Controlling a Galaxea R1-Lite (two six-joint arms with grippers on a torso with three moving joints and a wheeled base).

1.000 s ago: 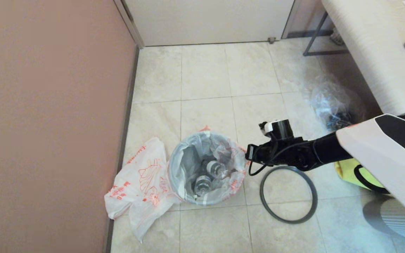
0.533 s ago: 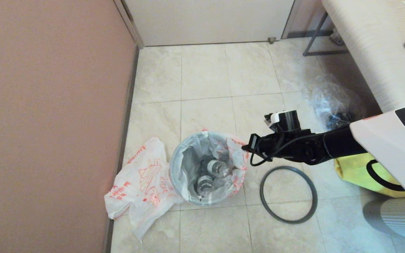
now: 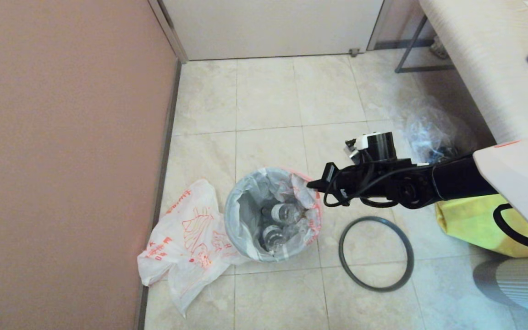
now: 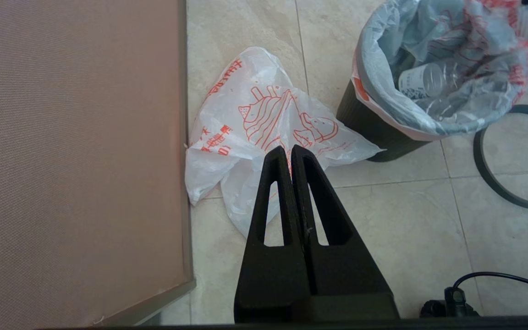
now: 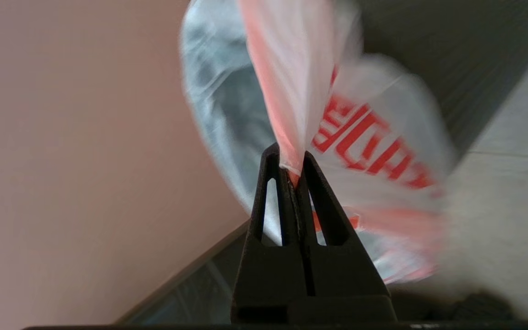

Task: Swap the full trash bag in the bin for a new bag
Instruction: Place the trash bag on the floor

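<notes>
The full trash bag (image 3: 245, 206), white with a pink-red rim and clear bottles inside, sits in the black bin (image 4: 374, 133) on the floor. My right gripper (image 3: 312, 184) is shut on the bag's rim band at the bin's right side; in the right wrist view the gripper (image 5: 291, 160) pinches a pink-white fold. The dark-grey rim ring (image 3: 378, 289) lies flat on the tiles, right of the bin. The new bag (image 3: 186, 238), limp and white with red drawings, lies crumpled against the bin's left side. My left gripper (image 4: 290, 149) hangs shut and empty above the new bag (image 4: 264, 114).
A pink wall (image 3: 62, 137) runs close along the left of the bin. A yellow bag (image 3: 465, 224) and a clear plastic bag (image 3: 429, 133) lie on the floor at the right, under a pale bench (image 3: 484, 59). Open tiles stretch behind the bin.
My right gripper has lifted up and back with the bag's rim in it, drawing that side of the bag taut. The bin has shifted slightly to the right.
</notes>
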